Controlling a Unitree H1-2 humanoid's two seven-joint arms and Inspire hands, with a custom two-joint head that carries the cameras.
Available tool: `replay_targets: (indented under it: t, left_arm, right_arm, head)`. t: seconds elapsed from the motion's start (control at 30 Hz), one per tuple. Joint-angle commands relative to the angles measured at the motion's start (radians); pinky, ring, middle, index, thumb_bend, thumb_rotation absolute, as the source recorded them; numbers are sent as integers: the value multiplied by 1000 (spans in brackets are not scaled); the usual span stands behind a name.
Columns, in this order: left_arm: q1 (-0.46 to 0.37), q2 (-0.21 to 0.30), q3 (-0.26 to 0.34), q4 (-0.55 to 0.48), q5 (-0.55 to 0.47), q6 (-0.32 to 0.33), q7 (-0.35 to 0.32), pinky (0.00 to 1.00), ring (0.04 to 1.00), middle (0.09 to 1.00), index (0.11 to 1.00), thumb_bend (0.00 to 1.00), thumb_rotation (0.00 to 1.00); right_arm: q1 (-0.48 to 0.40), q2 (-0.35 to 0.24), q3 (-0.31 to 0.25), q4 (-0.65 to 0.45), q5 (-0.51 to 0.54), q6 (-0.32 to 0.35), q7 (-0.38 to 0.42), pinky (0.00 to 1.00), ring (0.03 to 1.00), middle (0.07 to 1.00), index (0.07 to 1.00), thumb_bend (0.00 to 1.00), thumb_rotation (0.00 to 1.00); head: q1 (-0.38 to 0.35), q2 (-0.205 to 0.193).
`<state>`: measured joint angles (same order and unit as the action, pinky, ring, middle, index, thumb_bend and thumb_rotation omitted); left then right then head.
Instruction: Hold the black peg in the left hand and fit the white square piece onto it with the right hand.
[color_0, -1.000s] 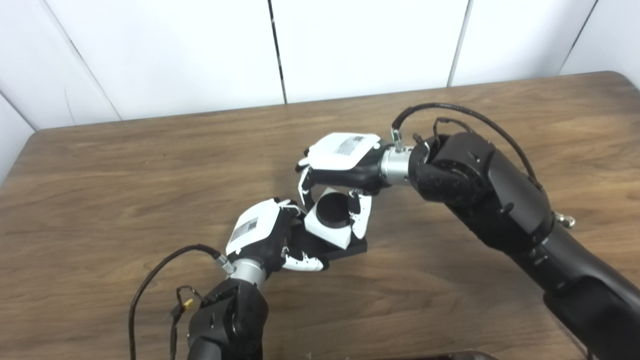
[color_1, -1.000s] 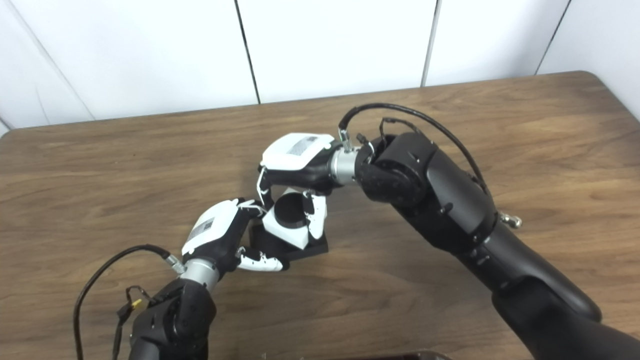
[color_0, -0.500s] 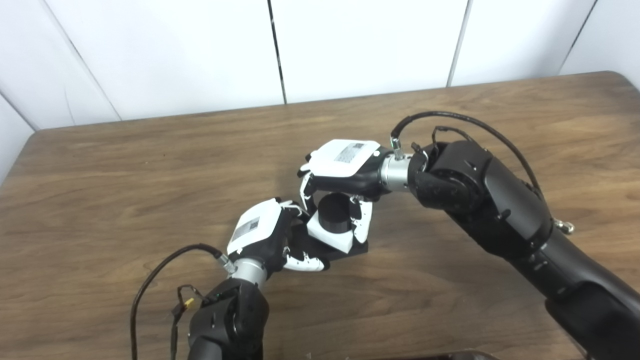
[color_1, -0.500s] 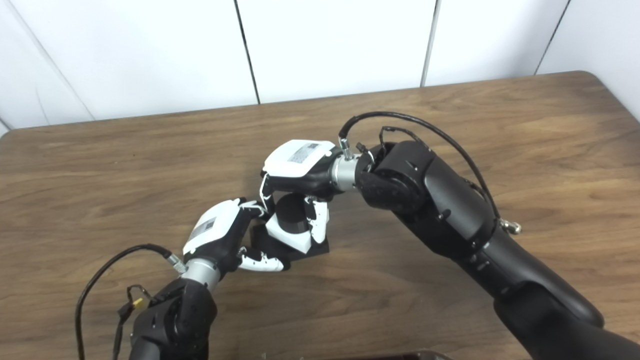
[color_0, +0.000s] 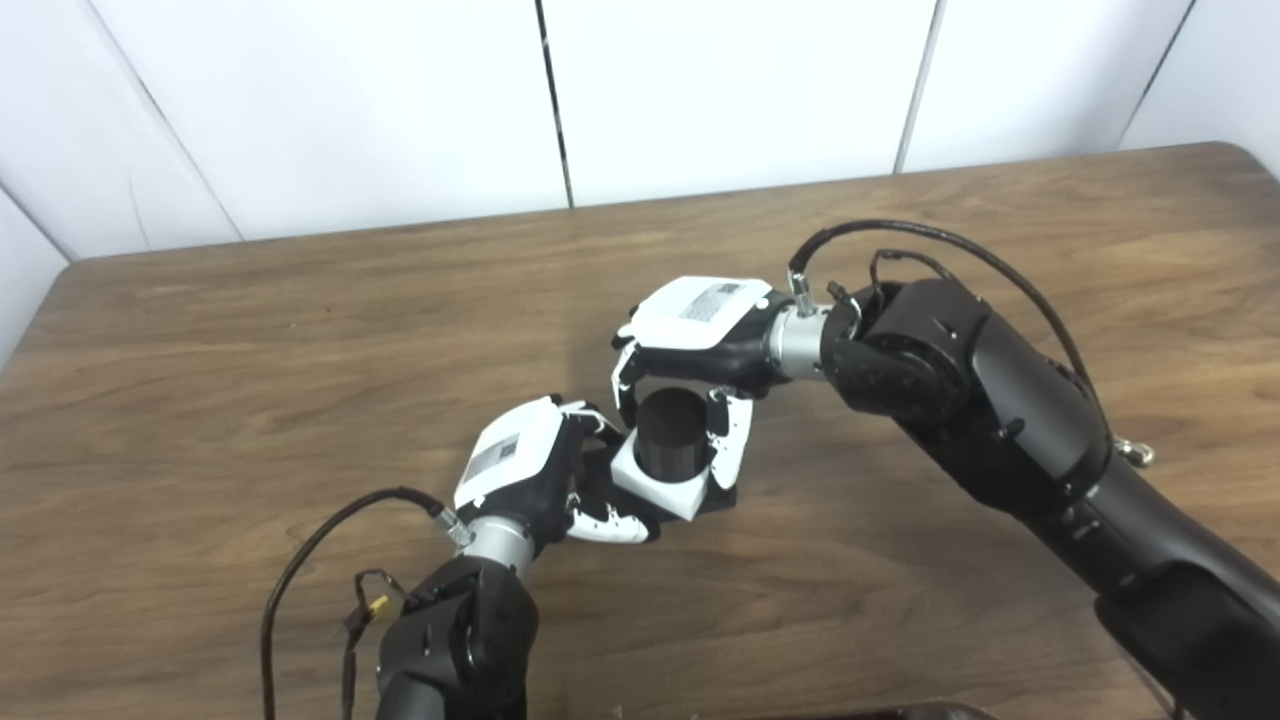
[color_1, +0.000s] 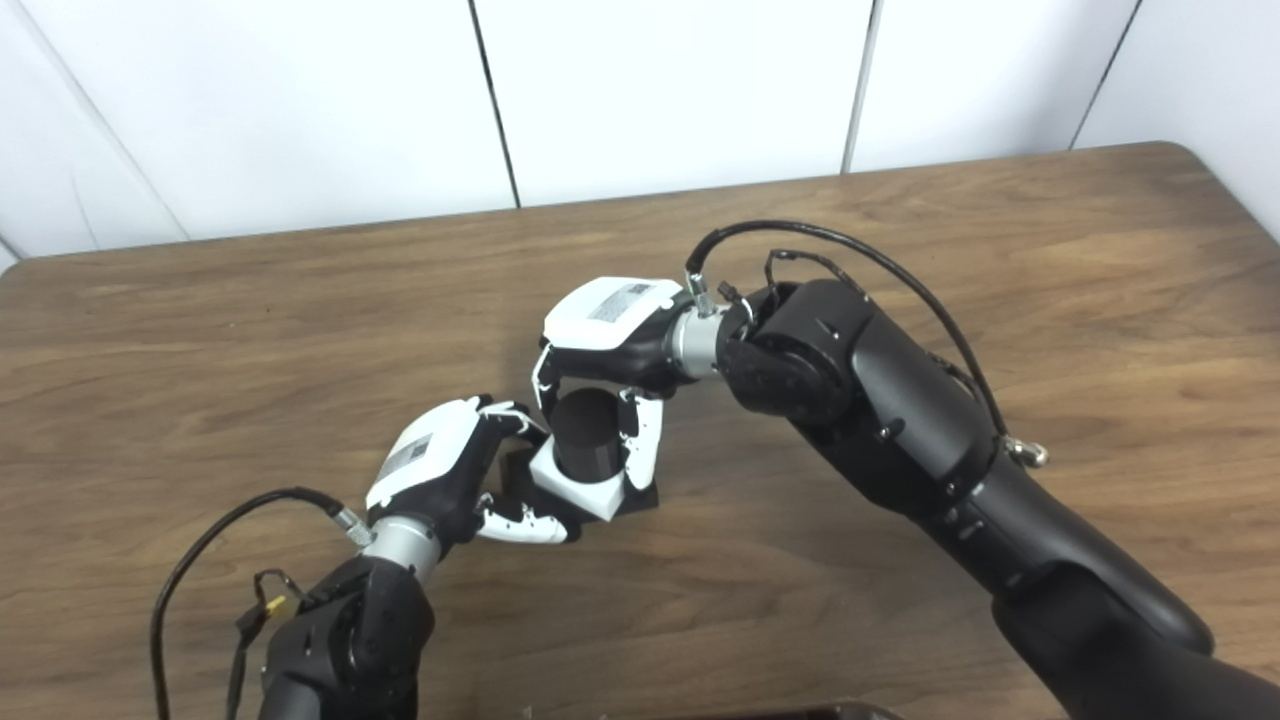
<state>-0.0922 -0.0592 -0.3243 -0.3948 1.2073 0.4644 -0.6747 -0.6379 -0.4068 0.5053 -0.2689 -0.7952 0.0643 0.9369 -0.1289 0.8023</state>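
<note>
The setting looks like a robot lab or test room rather than a home. A plain wooden table (color_0: 300, 330) with rounded corners stands against a bare white wall (color_0: 720, 90) made of flat panels with dark seams between them. The tabletop carries a black peg and a white square piece. Two black robot arms reach in from the near edge, with loose black cables (color_0: 320, 540) looped at the wrists and a labelled white cover (color_0: 700, 310) on the back of each hand. The light is even and flat, with soft shadows on the wood.
</note>
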Motion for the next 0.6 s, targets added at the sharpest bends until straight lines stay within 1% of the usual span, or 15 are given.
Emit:
replay_targets:
  t: [0.0,0.17,0.4,0.57]
  left_arm:
    - [12,5,-17,18,0,3,-42,1000,1000,901,485,519,58]
    - [14,6,-16,21,-12,3,-30,1000,1000,900,486,519,58]
    - [13,3,-17,26,-7,1,-30,1000,1000,898,486,519,58]
    - [13,-5,-15,27,2,3,-37,1000,1000,897,486,519,58]
  right_arm:
    - [-39,-2,-7,-10,-1,2,3,1000,949,824,734,1000,310]
    - [-52,-3,-2,-6,-11,7,34,1000,982,879,812,1000,376]
    - [-67,-1,-7,-6,-17,14,57,1000,1000,917,871,1000,393]
    - [-89,-2,-24,-13,-1,35,80,1000,1000,938,897,1000,394]
  head:
    - [-1,1]
    - [-2,4]
    - [-5,2]
    - [-5,-1]
